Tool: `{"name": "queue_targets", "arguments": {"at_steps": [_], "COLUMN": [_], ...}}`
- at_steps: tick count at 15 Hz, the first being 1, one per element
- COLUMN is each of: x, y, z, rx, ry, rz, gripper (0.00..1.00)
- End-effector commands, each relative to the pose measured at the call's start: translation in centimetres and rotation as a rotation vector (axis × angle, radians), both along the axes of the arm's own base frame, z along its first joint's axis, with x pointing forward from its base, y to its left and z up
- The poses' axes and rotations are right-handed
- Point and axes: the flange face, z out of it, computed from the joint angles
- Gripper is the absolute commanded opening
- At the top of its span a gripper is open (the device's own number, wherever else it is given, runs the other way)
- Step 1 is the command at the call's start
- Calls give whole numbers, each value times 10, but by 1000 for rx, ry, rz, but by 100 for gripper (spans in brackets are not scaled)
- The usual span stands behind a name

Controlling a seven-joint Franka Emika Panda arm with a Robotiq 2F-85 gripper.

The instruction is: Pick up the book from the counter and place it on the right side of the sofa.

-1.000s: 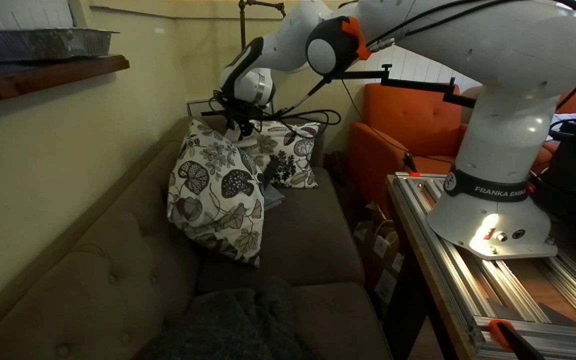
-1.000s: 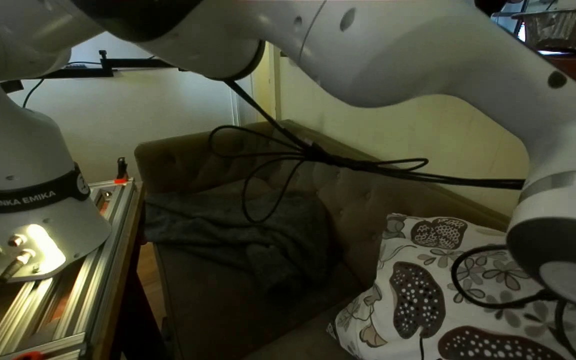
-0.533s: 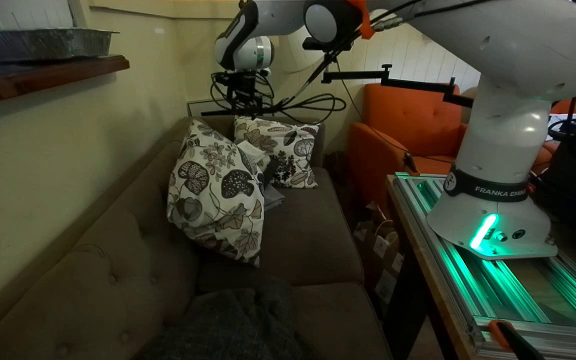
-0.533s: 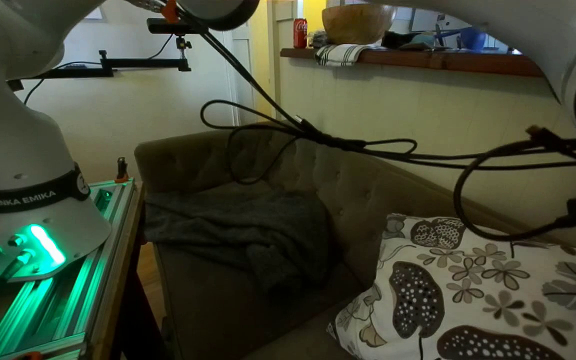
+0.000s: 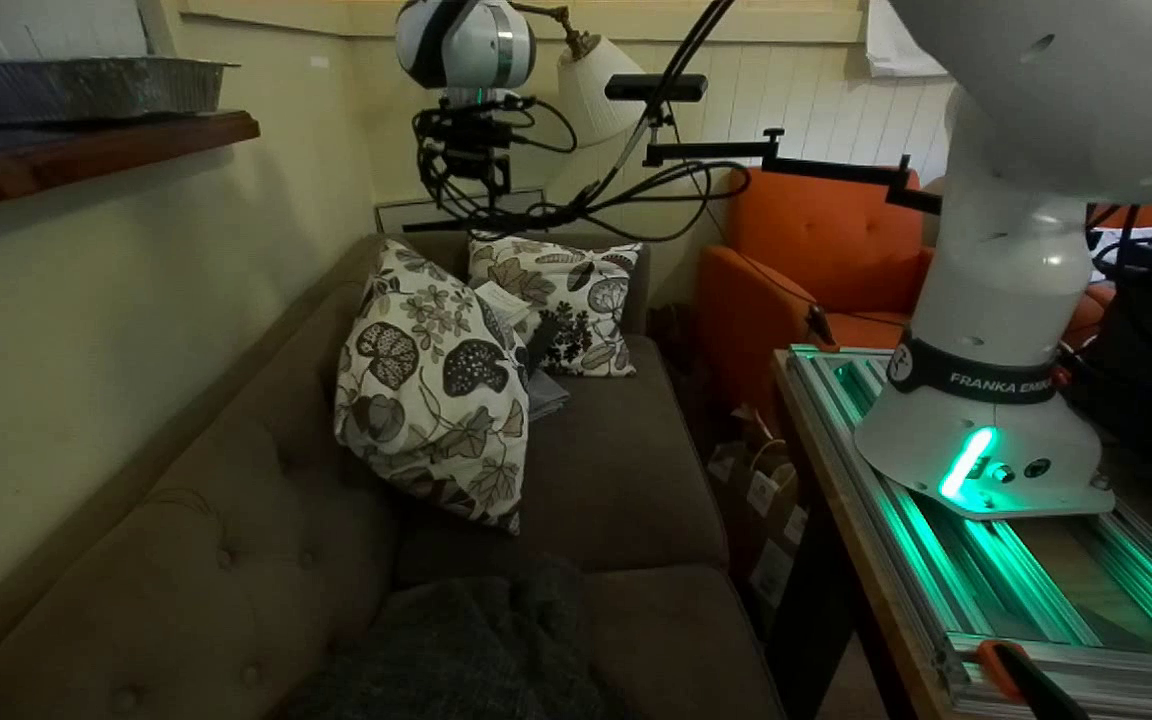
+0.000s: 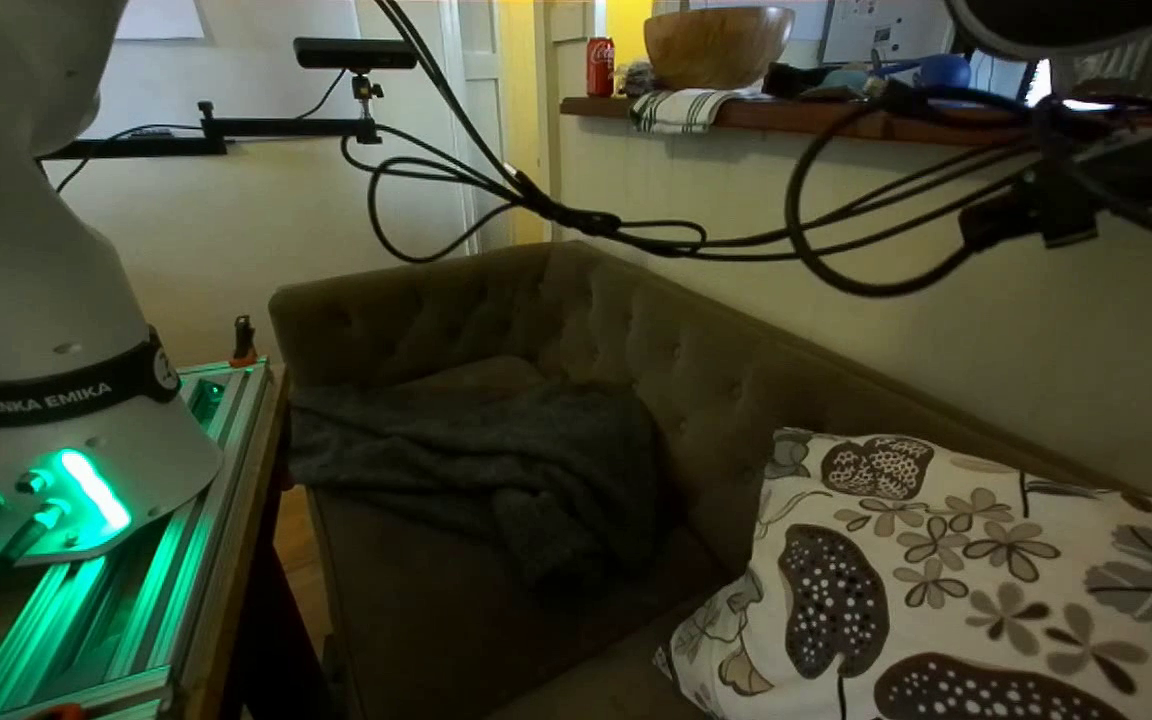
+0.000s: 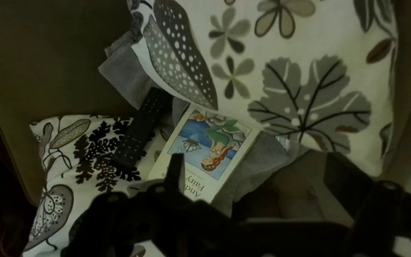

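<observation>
The book [image 7: 209, 142], with a mermaid picture on its cream cover, lies between two white floral cushions [image 7: 298, 53] on the sofa [image 5: 626, 470]. One cushion overlaps its end. In an exterior view only a pale corner of the book [image 5: 504, 302] shows. My gripper [image 7: 255, 157] is open and empty, raised above the cushions. In the wrist view its left finger crosses the book's title; its right finger is to the right of the book. The counter [image 5: 96, 155] is a dark brown ledge on the wall, also seen in an exterior view [image 6: 836, 120].
A black remote [image 7: 141, 128] and grey cloth [image 7: 127, 71] lie beside the book. A dark blanket [image 6: 496, 470] covers part of the sofa. A foil tray [image 5: 86, 90], wooden bowl [image 6: 721, 48] and red can [image 6: 599, 66] stand on the counter. Looped cables [image 5: 616, 205] hang from the arm.
My gripper has risen away from the cushions, and the arm has lifted and drawn back. The pale book corner is now uncovered between the cushions. The base light went from white to green.
</observation>
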Motion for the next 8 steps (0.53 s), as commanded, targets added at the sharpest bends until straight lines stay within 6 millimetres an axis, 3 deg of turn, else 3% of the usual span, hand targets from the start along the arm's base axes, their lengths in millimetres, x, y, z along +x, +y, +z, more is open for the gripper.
{"name": "queue_targets", "arguments": {"at_steps": [1,8], "x": [-48,-128], "y": [34,75], "z": [41,117], "rx": [63,209], "ry": [60,154], "rz": [195,542], "gripper": [100,100]}}
